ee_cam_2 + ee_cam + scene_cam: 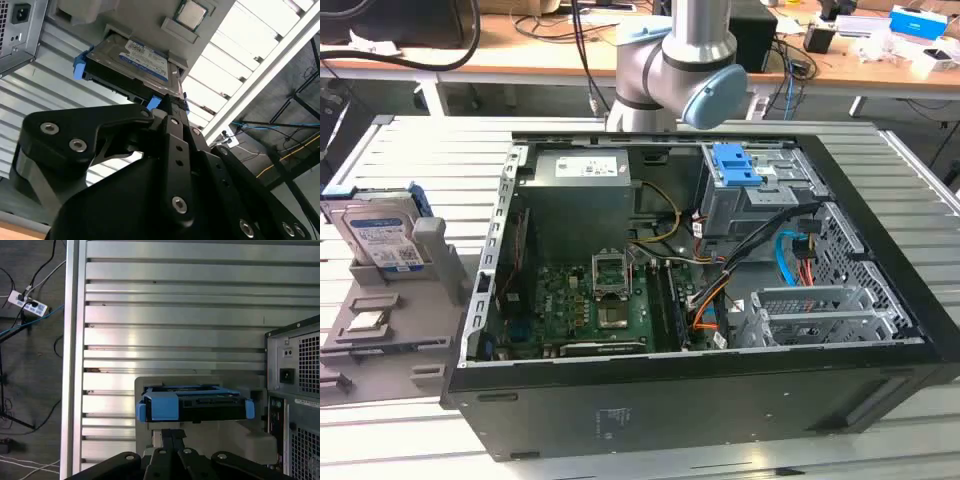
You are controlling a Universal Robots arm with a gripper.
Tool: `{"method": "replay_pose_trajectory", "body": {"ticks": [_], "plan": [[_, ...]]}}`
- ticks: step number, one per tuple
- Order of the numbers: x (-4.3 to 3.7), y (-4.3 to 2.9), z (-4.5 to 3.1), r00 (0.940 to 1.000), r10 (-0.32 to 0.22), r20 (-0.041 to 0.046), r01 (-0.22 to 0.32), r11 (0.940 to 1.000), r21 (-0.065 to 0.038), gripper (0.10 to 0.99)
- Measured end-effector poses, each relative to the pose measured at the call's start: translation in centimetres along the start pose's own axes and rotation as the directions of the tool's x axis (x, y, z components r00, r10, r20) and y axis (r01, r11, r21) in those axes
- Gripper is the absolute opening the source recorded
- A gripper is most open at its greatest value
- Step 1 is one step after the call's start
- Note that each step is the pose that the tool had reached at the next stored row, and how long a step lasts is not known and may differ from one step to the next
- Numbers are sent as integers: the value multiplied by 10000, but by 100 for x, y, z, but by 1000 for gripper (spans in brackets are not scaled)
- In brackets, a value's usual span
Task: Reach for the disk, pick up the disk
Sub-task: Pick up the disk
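Reaching stage by my read; pickup not yet done. Slatted metal table (410,150) carries the open computer case (720,400) and, beside it on the exterior view's left, a grey holder (390,330). Disk (382,235) stands on edge in that holder: silver-grey, white-and-blue label, blue frame along its edges. Gripper (172,112) points at it, apparently short of contact; open or closed, cannot tell.
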State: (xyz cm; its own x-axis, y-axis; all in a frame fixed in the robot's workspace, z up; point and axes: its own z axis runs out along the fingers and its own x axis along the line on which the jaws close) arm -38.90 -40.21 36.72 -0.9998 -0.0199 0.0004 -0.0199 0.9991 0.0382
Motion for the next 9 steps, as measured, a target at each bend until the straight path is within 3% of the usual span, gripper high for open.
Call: {"method": "replay_pose_trajectory", "body": {"ticks": [6,9], "plan": [[0,0,0,9958,-917,-35,917,9958,-1,106],[0,0,0,9901,-1402,-54,1402,9901,-3,106]]}}
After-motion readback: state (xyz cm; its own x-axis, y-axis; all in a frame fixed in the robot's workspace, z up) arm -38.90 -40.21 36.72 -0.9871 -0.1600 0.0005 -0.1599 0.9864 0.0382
